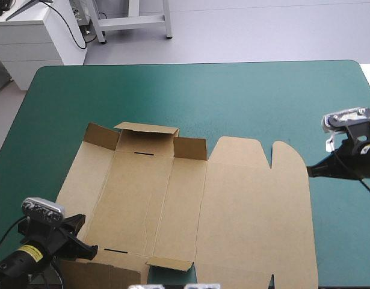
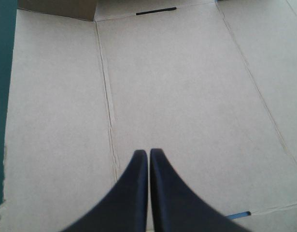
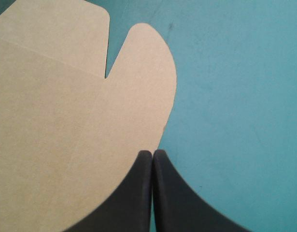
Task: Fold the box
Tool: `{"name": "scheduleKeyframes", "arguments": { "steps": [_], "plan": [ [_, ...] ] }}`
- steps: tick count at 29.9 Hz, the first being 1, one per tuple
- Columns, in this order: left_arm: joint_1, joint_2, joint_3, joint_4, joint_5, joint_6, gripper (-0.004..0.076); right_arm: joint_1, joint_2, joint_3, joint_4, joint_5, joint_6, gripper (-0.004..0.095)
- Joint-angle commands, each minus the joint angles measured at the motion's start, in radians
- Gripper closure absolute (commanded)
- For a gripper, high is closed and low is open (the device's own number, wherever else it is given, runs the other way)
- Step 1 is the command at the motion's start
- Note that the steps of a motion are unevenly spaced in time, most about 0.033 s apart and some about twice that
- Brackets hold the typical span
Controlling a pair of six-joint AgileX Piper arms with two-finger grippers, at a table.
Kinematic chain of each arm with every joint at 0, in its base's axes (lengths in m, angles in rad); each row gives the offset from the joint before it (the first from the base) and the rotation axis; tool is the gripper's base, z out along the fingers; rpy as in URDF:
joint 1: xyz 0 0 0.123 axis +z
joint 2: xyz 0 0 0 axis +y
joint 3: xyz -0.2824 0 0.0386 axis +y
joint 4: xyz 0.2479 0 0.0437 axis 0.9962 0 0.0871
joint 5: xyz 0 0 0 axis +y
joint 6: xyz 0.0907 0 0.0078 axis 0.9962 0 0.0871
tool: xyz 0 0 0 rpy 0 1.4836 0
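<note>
High view shows me the box (image 1: 233,211) lying mostly flat on the near half of the bench (image 1: 203,96), far flaps (image 1: 145,129) raised; left jaws at its near left corner, right jaws at its right edge. Left wrist view: the left jaws are closed to a point over a bare panel (image 2: 187,96), probably to press it down. Right wrist view: the right jaws, also closed, point at the rim of the rounded flap (image 3: 143,53), likely to nudge under it.
</note>
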Motion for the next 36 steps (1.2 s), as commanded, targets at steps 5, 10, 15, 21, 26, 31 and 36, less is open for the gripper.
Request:
{"name": "scheduleKeyframes", "arguments": {
  "steps": [5, 10, 15, 21, 26, 31, 36],
  "plan": [
    [-0.001, 0.21, -0.184, -0.022, -0.053, -0.067, 0.0731, -0.01, -0.166, 0.184, 0.03, -0.146, 0.065, 0.0929],
    [0.01, 0.376, -0.304, 0.001, -0.032, -0.067, 0.0731, -0.01, -0.171, 0.225, 0.026, -0.158, 0.065, 0.0929],
    [0.09, 0.567, -0.428, 0.017, 0.046, -0.067, 0.0731, -0.01, -0.171, 0.231, 0.051, -0.203, 0.065, 0.0929],
    [0.31, 0.751, -0.582, -0.122, 0.221, 0.12, 0.0731, -0.01, -0.171, 0.231, 0.077, -0.203, 0.034, 0.0929],
    [0.585, 0.828, -0.642, -0.359, 0.383, 0.307, 0.0731, -0.01, -0.171, 0.231, 0.077, -0.222, 0.03, 0.0929],
    [0.791, 0.879, -0.627, -0.377, 0.445, 0.416, 0.0731, -0.01, -0.171, 0.231, 0.077, -0.243, 0.027, 0.0929],
    [0.852, 0.916, -0.627, -0.333, 0.446, 0.469, 0.0731, -0.008, -0.171, 0.231, 0.078, -0.246, 0.027, 0.0929]
  ]
}}
